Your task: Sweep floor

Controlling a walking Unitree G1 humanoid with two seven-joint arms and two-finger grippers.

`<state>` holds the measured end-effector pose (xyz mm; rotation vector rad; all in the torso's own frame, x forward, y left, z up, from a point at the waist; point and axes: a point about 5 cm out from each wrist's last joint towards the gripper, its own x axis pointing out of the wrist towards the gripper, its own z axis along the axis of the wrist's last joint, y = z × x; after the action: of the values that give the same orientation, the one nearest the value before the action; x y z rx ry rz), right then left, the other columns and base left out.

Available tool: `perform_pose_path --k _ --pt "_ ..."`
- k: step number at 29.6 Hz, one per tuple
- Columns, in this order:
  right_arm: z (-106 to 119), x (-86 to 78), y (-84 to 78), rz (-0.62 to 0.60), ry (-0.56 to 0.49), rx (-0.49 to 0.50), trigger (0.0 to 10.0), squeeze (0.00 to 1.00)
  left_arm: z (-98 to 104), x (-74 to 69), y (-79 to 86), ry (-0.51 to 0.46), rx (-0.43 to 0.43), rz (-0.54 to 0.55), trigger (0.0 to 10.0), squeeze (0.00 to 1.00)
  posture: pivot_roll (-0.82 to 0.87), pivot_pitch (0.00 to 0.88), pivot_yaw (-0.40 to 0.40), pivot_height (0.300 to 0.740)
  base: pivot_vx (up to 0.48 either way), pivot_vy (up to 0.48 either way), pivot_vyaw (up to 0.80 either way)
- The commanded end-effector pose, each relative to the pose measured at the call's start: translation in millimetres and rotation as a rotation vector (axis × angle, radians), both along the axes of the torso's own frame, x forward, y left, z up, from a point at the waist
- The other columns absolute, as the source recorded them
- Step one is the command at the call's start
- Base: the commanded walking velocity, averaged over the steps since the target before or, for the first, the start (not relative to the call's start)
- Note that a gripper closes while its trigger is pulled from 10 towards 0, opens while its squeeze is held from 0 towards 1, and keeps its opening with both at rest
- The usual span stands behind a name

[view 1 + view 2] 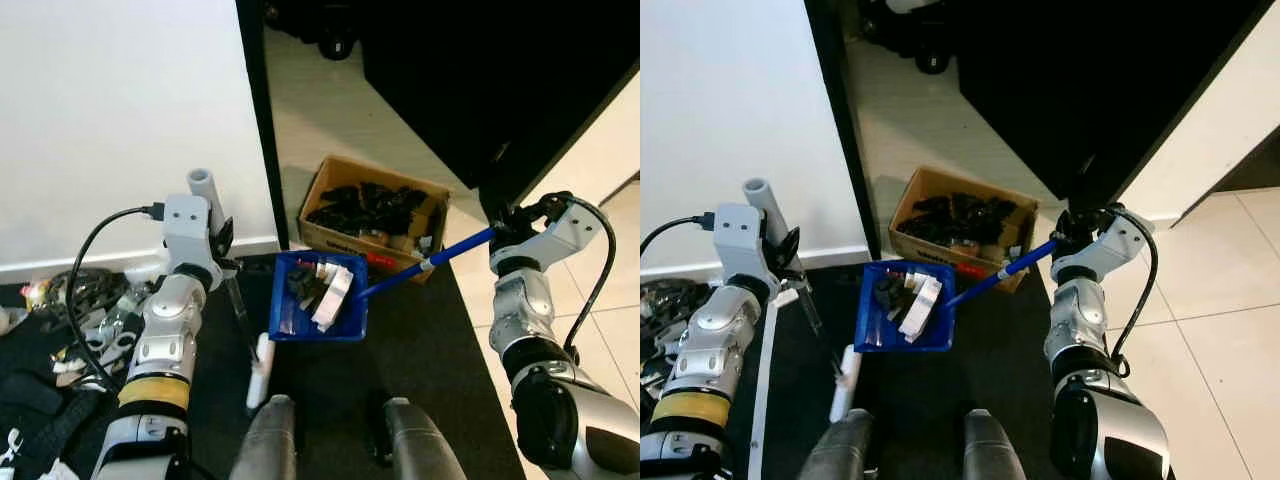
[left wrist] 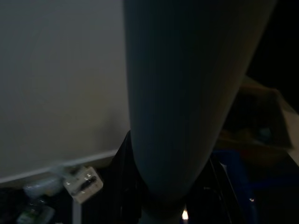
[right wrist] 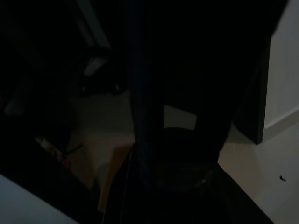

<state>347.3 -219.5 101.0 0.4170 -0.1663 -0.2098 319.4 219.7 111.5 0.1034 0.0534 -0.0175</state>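
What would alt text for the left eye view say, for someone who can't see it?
Seen from its own head, a humanoid robot's right gripper holds the long handle of a blue dustpan loaded with debris, just in front of an open cardboard box of dark items. Its left gripper holds a grey broom handle upright beside a white wall.

Both silver arms were raised, forearms angled upward and forward. The left gripper (image 1: 222,243) sat beside the white wall, its fingers closed around a grey pole (image 1: 203,190). The right gripper (image 1: 1072,232) was clamped on a blue handle (image 1: 1002,271), wrist bent inward.
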Motion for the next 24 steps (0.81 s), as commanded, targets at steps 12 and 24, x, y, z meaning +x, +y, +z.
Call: perform_pose_path --k 12,24 --pt "44 13.3 -9.6 0.034 -0.191 -0.013 10.0 0.0 -1 3.2 -14.3 -0.015 -0.042 0.035 10.0 0.0 0.0 0.091 -0.014 0.74 0.0 0.0 0.0" --pt "65 18.8 -27.9 -0.02 -0.198 -0.047 10.0 0.0 -5 1.3 -18.6 -0.004 -0.018 0.018 10.0 0.0 0.0 0.083 -0.011 0.74 0.0 0.0 0.0"
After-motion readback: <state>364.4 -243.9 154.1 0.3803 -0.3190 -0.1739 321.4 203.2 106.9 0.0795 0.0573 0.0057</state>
